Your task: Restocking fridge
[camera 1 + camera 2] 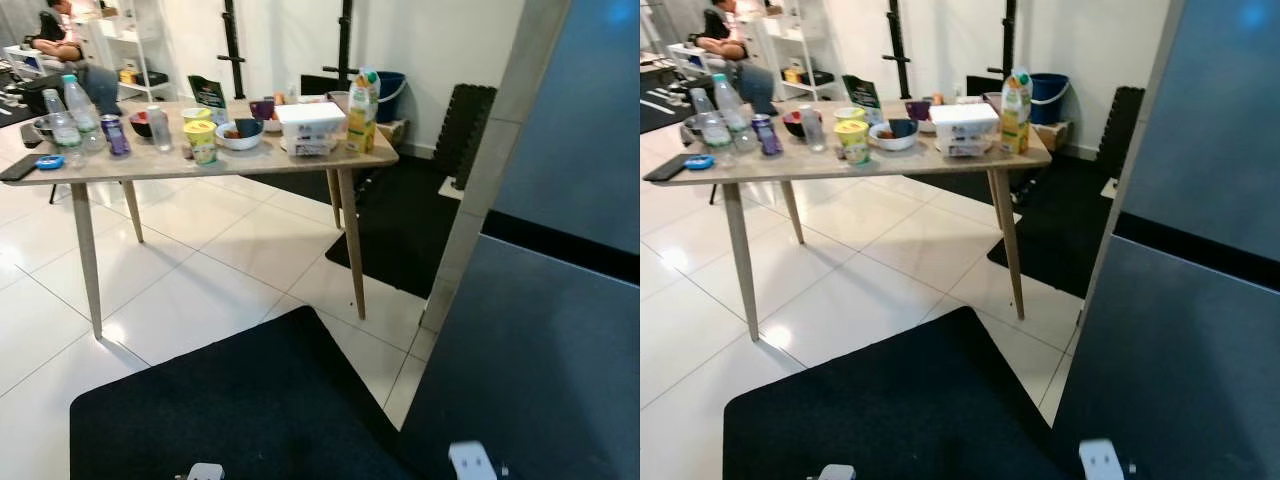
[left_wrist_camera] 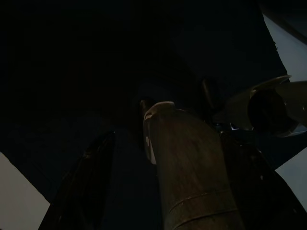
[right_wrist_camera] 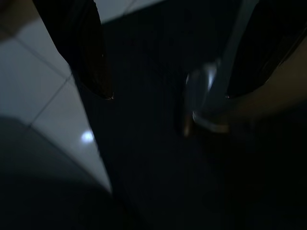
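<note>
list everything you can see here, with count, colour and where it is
table: 1, light wood, ahead on the white tiles
juice carton: 1, yellow-green, table's right end
white box: 1, beside the carton
bowl: 1, white, mid table
cup: 1, yellow-green, left of the bowl
can: 1, purple, table's left part
water bottles: 2, clear, table's left end
bucket: 1, blue, by the back wall
mat: 1, black, floor near the robot
fridge: 1, dark grey, right
person: 1, seated, far left
left gripper, right gripper: black fingers, hanging low over the mat
</note>
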You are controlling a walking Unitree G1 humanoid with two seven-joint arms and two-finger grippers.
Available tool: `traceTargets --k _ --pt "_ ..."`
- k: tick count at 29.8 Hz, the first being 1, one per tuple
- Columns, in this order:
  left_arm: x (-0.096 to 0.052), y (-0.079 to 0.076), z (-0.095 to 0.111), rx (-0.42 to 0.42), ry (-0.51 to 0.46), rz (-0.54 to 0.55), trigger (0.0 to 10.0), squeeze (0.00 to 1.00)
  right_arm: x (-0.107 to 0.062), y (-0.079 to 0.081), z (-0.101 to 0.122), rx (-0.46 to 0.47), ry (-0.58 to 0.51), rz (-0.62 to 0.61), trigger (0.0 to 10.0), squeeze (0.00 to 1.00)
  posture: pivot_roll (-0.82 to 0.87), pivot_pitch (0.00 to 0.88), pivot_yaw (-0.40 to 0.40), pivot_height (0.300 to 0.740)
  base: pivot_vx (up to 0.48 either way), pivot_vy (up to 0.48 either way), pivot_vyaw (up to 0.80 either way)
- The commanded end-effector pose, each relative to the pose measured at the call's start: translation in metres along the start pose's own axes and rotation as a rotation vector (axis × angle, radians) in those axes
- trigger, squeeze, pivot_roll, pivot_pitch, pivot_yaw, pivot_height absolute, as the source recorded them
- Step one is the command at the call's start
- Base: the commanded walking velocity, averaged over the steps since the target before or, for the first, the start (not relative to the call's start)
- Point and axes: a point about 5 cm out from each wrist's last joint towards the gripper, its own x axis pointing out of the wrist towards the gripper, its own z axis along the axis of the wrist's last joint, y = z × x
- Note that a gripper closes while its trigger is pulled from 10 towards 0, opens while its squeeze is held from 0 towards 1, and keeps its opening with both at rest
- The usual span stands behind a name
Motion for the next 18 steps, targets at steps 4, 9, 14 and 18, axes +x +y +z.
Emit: traceTargets --k 4,9,14,18 --pt "-0.0002 0.0008 -0.0017 0.006 0.014 0.013 10.0 0.00 0.0015 0.0006 0.0082 -0.023 -0.013 -0.002 10.0 0.00 -0.06 0.000 0.005 0.740 0.000 0.000 0.77" --pt "0.0013 -0.0028 -0.0021 0.005 0.015 0.011 10.0 0.00 0.0023 0.0008 0.0142 -0.032 -0.028 0.000 10.0 0.00 -0.07 0.000 0.006 0.740 0.000 0.000 0.77" --pt "0.0019 -0.0042 -0.0024 0.004 0.018 0.012 10.0 0.00 0.0024 0.0003 0.0149 -0.039 -0.028 -0.002 10.0 0.00 -0.07 0.000 0.002 0.740 0.000 0.000 0.70" --pt "0.0018 -0.0024 -0.0012 0.001 0.018 0.031 10.0 0.00 0.0022 0.0000 0.0134 -0.048 -0.021 -0.005 10.0 0.00 -0.06 0.000 0.001 0.740 0.000 0.000 0.47"
